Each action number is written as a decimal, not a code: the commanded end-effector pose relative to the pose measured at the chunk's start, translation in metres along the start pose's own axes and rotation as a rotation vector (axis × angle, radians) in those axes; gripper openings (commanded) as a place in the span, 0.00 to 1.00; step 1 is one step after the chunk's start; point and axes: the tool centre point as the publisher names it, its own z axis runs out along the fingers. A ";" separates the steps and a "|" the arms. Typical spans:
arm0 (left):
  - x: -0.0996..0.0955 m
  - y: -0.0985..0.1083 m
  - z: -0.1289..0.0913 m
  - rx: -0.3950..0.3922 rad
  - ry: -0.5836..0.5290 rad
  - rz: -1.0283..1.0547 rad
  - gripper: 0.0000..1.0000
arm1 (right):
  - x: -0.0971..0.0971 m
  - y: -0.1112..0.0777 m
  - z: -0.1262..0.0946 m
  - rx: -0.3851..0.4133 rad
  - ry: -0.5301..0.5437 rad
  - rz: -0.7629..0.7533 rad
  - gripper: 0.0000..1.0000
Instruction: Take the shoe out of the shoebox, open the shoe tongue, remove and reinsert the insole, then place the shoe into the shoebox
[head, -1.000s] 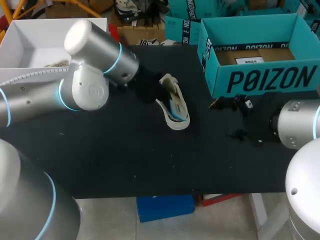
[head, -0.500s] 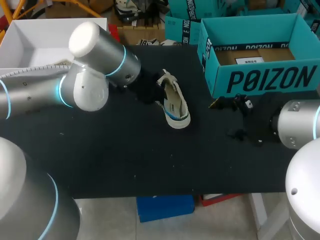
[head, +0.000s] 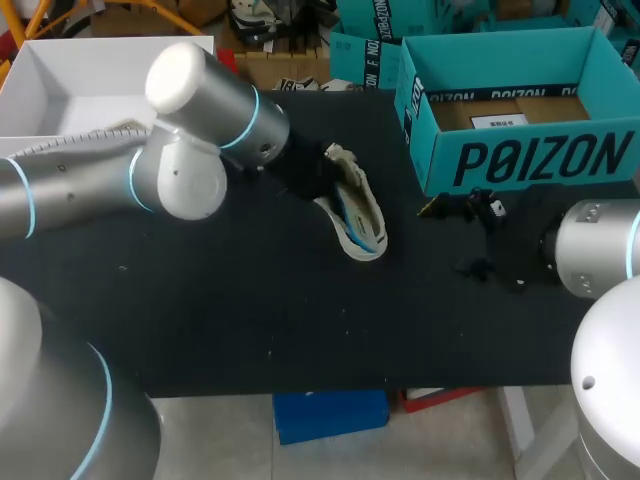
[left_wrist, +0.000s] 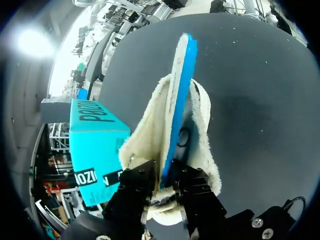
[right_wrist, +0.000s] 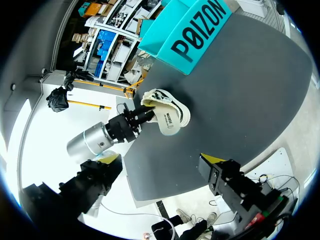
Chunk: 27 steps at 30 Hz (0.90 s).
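Shoe out on the counter, left of the shoebox

The shoe (head: 352, 212) lies near the middle of the counter (head: 250, 310). The shoebox (head: 520, 110) stands apart, to its right at the far right corner. The left gripper (left_wrist: 164, 176) is at the shoe's far-left end, its fingers (left_wrist: 137, 182) pressed on either side of the insole (left_wrist: 179, 90), which stands on edge in the shoe. The right gripper (right_wrist: 160, 158) sits before the shoebox, well apart from the shoe.

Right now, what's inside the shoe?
A blue insole stands on edge in the shoe, inside its fleecy opening. Its near end is pinched between the fingers of the left gripper. Insole and lining hide the toe end and footbed.
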 end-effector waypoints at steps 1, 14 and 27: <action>0.002 -0.003 0.000 0.052 -0.040 -0.008 1.00 | -0.006 -0.007 0.001 -0.155 0.012 0.015 1.00; -0.003 -0.027 -0.021 0.157 -0.082 0.005 1.00 | -0.006 -0.007 0.001 -0.155 0.012 0.015 1.00; 0.014 -0.029 -0.048 0.103 -0.031 0.016 1.00 | -0.006 -0.007 0.001 -0.155 0.012 0.015 1.00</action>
